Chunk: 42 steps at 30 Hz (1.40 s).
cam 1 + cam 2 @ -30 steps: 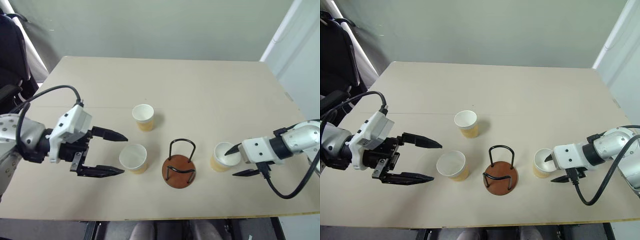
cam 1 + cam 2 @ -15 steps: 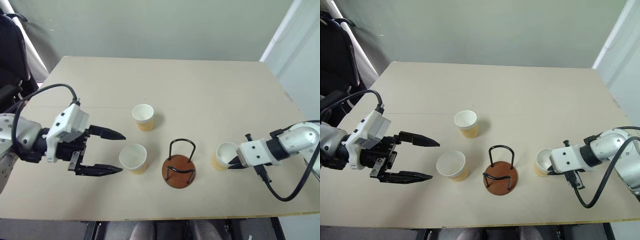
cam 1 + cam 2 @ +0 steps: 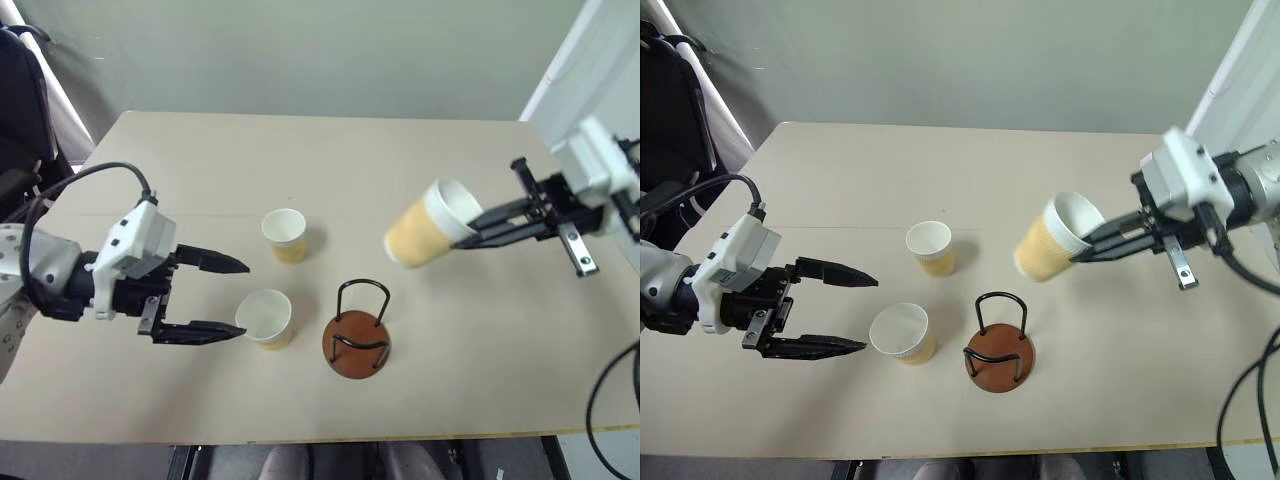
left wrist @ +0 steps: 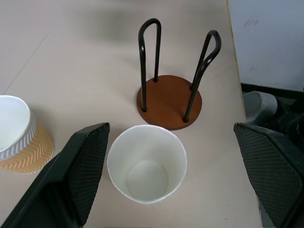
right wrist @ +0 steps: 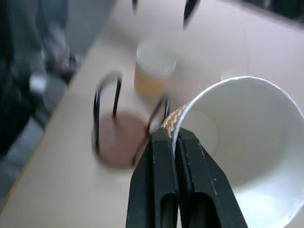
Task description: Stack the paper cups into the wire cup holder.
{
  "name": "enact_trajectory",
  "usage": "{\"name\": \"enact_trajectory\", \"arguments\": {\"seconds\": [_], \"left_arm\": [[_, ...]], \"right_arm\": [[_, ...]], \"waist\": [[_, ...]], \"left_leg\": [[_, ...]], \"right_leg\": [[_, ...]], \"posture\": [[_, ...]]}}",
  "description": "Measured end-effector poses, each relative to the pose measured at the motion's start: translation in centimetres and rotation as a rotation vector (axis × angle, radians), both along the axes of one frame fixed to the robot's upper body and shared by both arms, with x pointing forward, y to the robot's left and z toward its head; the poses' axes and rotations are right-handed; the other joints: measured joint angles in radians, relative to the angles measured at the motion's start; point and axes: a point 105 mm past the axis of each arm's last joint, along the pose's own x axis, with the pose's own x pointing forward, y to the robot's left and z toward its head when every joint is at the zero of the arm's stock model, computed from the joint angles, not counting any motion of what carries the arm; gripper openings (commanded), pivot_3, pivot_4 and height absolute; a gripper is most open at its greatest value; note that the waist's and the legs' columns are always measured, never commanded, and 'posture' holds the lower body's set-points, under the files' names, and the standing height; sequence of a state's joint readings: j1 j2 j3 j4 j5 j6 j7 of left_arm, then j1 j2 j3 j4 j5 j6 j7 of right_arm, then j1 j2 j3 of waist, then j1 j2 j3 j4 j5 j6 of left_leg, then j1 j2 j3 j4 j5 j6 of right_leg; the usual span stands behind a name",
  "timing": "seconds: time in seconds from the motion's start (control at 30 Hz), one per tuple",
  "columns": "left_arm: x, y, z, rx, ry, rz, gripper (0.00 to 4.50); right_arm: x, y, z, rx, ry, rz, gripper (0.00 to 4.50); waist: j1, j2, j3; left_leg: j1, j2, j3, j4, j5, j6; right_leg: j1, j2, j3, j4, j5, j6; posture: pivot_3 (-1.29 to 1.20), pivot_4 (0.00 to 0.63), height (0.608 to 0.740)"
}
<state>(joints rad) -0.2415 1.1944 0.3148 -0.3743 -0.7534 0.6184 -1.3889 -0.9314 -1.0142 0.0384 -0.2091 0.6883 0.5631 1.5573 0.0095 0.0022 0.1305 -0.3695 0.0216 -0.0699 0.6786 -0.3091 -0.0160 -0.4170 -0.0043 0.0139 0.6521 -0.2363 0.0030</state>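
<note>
My right gripper (image 3: 478, 222) is shut on the rim of a paper cup (image 3: 425, 236), which hangs tilted in the air above and to the right of the wire cup holder (image 3: 357, 346). One finger is inside the cup (image 5: 247, 156), the other outside its wall. The holder, a brown disc with black wire loops (image 4: 169, 100), stands on the table. A second cup (image 3: 266, 317) sits left of the holder, just beyond the spread fingers of my open left gripper (image 3: 232, 296), untouched. A third cup (image 3: 284, 235) stands further back.
The beige table (image 3: 330, 170) holds these things; its front edge runs close below the holder. A black chair (image 3: 20, 110) stands off the table's left side and a white wall panel (image 3: 570, 70) at the right.
My right gripper shut on the rim of the right-hand cup and lifted it off the table, up and toward the middle. The left gripper stayed in place, open.
</note>
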Motion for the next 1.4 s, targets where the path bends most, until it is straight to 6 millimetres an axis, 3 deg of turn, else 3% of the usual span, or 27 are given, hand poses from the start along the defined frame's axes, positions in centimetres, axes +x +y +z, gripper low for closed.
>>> {"name": "enact_trajectory", "arguments": {"seconds": [0.1,0.3,0.53,1.1,1.2,1.4], "left_arm": [[0.0,0.0,-0.1,0.001,0.003,-0.001,4.5],[-0.2,-0.4,-0.2,0.005,0.017,-0.018,4.5],[-0.2,-0.4,-0.5,0.009,0.028,-0.006,4.5],[-0.2,-0.4,-0.8,0.016,0.028,0.015,4.5],[-0.2,-0.4,-0.8,0.018,0.027,0.014,4.5],[-0.2,-0.4,-0.8,0.018,0.026,0.013,4.5]], "right_arm": [[-1.8,1.3,-0.1,0.019,0.057,0.095,0.04],[-3.6,3.7,-4.0,-0.065,0.131,0.234,0.04],[-2.6,4.3,-6.0,-0.137,0.041,0.229,0.04],[-1.5,3.9,-8.5,-0.236,-0.03,0.216,0.04],[-1.5,4.0,-8.7,-0.239,-0.029,0.216,0.85],[-1.0,4.0,-8.8,-0.237,-0.047,0.186,3.06]], "waist": [[0.004,0.0,0.0],[0.002,0.0,0.0],[0.001,0.0,0.0],[0.001,0.0,0.0],[0.001,0.0,0.0],[0.001,0.0,0.0]], "left_leg": [[0.0,0.0,-0.001,-0.001,0.0,-0.001],[-0.001,0.0,-0.001,-0.001,-0.001,-0.001],[0.0,0.001,-0.001,-0.001,-0.001,-0.001],[0.0,0.001,-0.001,0.0,-0.001,-0.001],[0.0,0.001,-0.001,0.0,-0.001,-0.001],[0.0,0.001,-0.001,0.0,-0.001,-0.001]], "right_leg": [[0.0,0.0,0.0,-0.001,-0.001,-0.002],[0.0,0.0,0.0,-0.002,-0.002,-0.003],[0.0,0.001,-0.001,0.0,-0.002,-0.003],[0.0,0.0,-0.001,0.0,-0.002,-0.003],[0.0,0.001,-0.001,0.001,-0.002,-0.003],[0.0,0.0,-0.001,0.001,-0.002,-0.003]], "posture": [[0.0,0.15,0.74],[0.0,0.15,0.74],[0.0,0.15,0.74],[0.0,0.15,0.74],[0.0,0.15,0.74],[0.0,0.15,0.74]]}}
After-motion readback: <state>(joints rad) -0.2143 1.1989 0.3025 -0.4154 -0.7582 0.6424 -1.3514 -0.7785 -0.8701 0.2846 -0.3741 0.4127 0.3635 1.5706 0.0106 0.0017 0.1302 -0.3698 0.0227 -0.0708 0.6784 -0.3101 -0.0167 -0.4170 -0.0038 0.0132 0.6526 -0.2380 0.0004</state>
